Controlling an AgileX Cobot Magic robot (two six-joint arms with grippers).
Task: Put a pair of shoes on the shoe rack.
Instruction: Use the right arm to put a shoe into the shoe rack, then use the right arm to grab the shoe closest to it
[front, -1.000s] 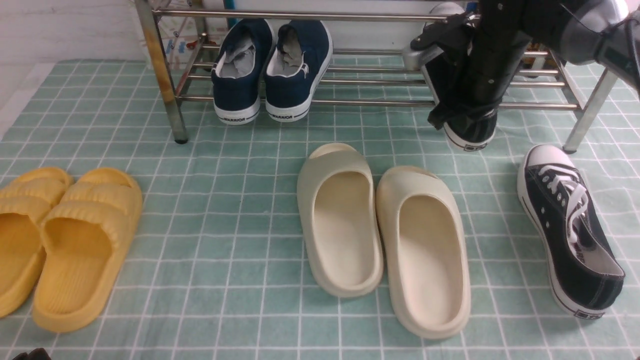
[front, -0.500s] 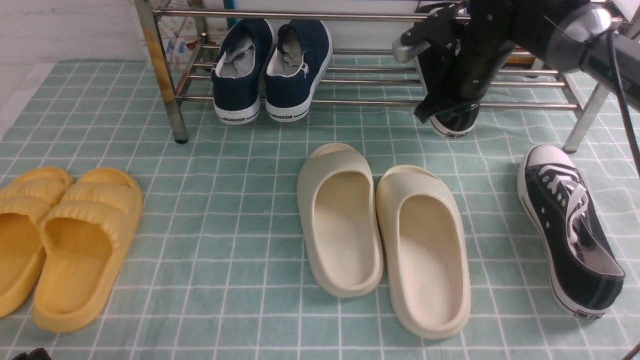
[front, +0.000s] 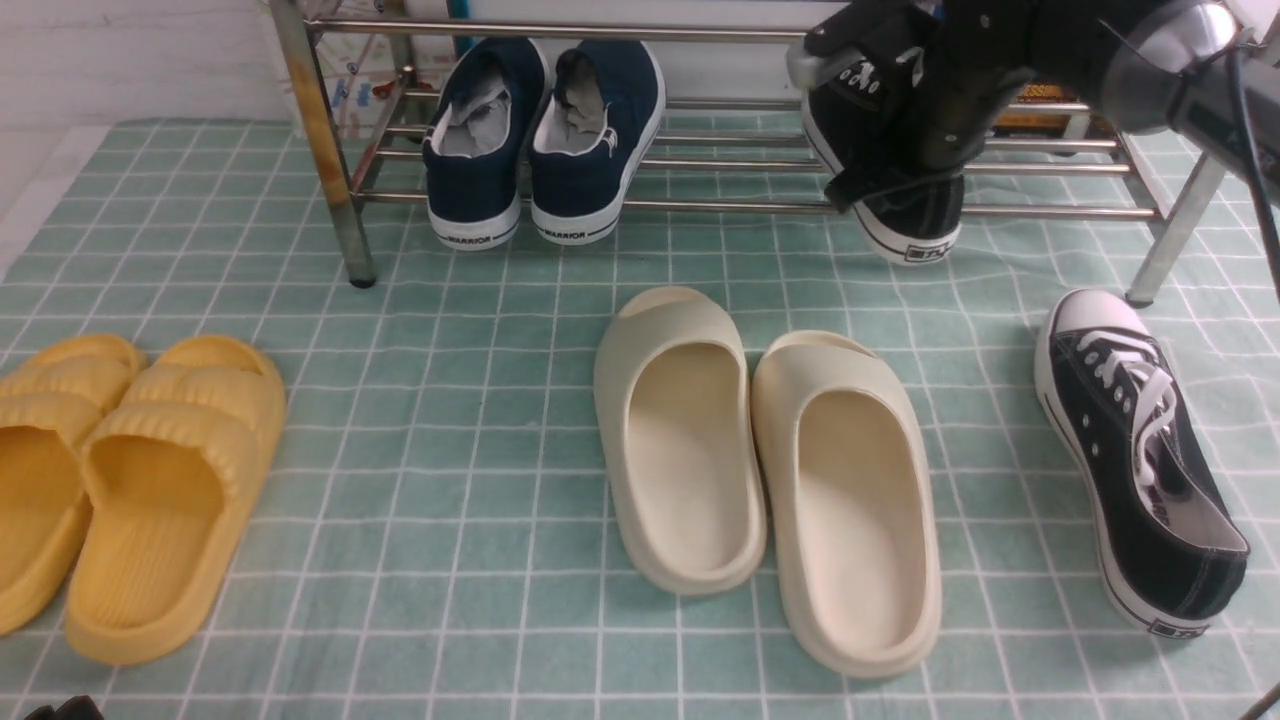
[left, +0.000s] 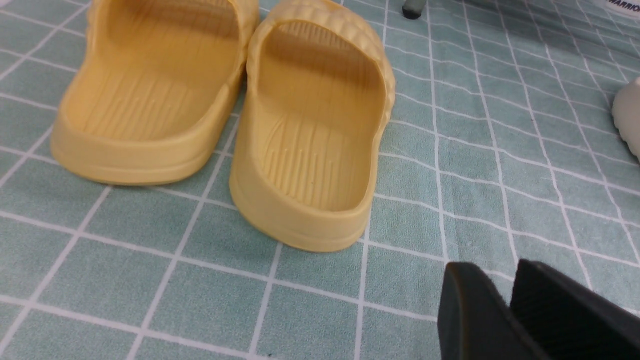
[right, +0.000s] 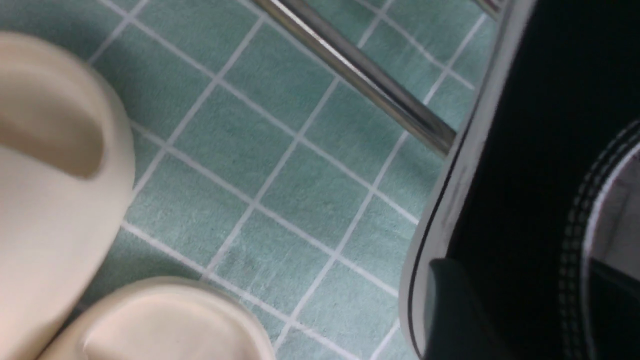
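Right claw (front: 880, 130) is letting go of one black sneaker (front: 915, 225) at 1 o'clock, heel overhanging the front bar of the rack (front: 700, 206). Placing step, I'd say: finish releasing, back away, then grab its mate (front: 1140, 460) at 4 o'clock on the desk (front: 450, 450). Left claw (left: 505, 320) is narrow, empty.

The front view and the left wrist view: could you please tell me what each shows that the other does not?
Only the front view shows the right gripper letting go of one black sneaker at the shoe rack, and the other sneaker lying on the green checked mat. Only the left wrist view shows the left gripper close up. Both show the yellow slides side by side on that mat.
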